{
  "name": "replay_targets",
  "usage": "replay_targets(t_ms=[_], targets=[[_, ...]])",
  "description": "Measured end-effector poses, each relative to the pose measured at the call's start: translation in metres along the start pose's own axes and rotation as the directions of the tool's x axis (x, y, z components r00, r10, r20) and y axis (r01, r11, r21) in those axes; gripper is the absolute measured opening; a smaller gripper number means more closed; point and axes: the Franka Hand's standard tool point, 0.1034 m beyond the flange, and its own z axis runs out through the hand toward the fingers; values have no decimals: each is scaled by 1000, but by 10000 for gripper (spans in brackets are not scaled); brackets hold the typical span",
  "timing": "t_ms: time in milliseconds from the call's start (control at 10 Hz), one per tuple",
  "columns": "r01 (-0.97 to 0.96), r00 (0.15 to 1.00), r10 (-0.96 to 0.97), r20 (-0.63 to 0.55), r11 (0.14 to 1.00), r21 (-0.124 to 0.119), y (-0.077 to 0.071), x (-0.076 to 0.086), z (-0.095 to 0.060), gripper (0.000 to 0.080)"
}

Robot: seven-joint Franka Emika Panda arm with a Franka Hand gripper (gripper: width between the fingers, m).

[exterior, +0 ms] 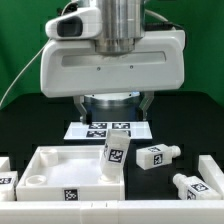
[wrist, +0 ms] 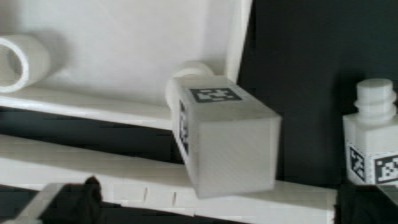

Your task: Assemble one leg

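Note:
A white leg (exterior: 113, 152) with a black-and-white tag stands tilted on the near right corner of the white tray-like tabletop (exterior: 50, 160). In the wrist view the leg (wrist: 228, 135) fills the middle, with its narrower peg end pointing away from the camera, against the tabletop's rim (wrist: 107, 100). My gripper (exterior: 110, 108) hangs above the leg. In the wrist view the gripper (wrist: 217, 205) is open, its dark fingertips (wrist: 71, 203) standing wide apart on either side of the leg's near end without touching it.
Two more legs lie at the exterior view's right (exterior: 157, 155) (exterior: 195, 183), one of them also in the wrist view (wrist: 370, 135). Further white parts sit at both edges (exterior: 8, 180) (exterior: 212, 170). The marker board (exterior: 105, 128) lies behind the tabletop. A round screw boss (wrist: 18, 62) sits inside the tabletop.

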Motion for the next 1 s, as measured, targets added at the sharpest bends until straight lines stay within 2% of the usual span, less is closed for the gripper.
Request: replay_targets(t_ms=[500, 900, 1000], targets=[[4, 1000, -4, 16, 1000, 3, -4, -3, 15, 649], [22, 1000, -22, 17, 1000, 3, 0, -5, 22, 649], [23, 1000, -23, 17, 1000, 3, 0, -5, 22, 506]])
